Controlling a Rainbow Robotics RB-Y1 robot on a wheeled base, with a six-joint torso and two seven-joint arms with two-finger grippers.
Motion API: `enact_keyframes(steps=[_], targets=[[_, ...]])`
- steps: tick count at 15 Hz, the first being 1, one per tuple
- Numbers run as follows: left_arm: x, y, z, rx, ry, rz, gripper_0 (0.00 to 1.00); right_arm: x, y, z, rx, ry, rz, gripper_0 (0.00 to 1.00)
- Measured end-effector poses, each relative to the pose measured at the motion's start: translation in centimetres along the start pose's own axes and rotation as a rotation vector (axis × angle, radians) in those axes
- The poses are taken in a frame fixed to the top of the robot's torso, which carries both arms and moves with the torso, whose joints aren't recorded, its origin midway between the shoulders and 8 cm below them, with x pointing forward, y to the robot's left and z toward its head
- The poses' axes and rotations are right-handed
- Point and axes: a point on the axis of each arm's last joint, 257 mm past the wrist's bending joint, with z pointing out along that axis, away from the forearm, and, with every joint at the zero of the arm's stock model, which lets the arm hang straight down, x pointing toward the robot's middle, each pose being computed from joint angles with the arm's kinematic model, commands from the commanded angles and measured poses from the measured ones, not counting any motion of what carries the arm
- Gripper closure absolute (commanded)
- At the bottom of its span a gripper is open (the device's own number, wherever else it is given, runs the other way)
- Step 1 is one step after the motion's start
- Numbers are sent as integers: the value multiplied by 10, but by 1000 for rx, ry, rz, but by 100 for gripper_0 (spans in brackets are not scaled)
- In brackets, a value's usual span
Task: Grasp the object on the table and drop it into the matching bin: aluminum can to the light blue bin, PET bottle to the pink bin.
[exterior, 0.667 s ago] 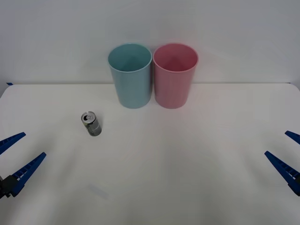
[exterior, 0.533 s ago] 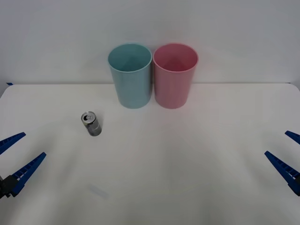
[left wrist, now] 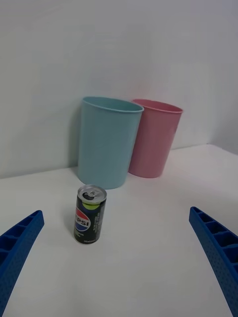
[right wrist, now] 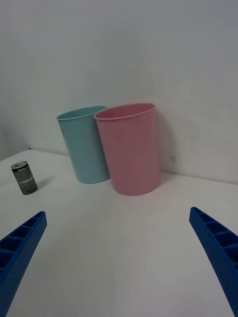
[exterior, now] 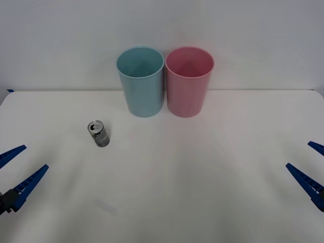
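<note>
Setting: a bare test bench of the lab or robotics-trial kind — a wide plain white table [exterior: 202, 192] set flush against an unmarked pale wall, no household or shop furnishings anywhere on it. Contents are staged and sparse — a light blue bin [exterior: 141, 81] and a pink bin [exterior: 189, 81] of identical shape standing side by side at the wall, touching or nearly so, and one small aluminum can [exterior: 98, 133] upright on the open surface. Blue ribbed robot fingers [exterior: 24, 185] at the near edges complete the rig.
</note>
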Motion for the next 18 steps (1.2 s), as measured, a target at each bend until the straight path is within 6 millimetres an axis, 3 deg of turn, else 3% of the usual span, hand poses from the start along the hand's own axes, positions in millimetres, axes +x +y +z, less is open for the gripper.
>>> enact_keyframes(steps=[8,18], targets=[[37,14,5,-116,63,-17,0,0,0,0,0,0,0,0],[93,24,37,-260,164,54,0,0,0,0,0,0,0,0]])
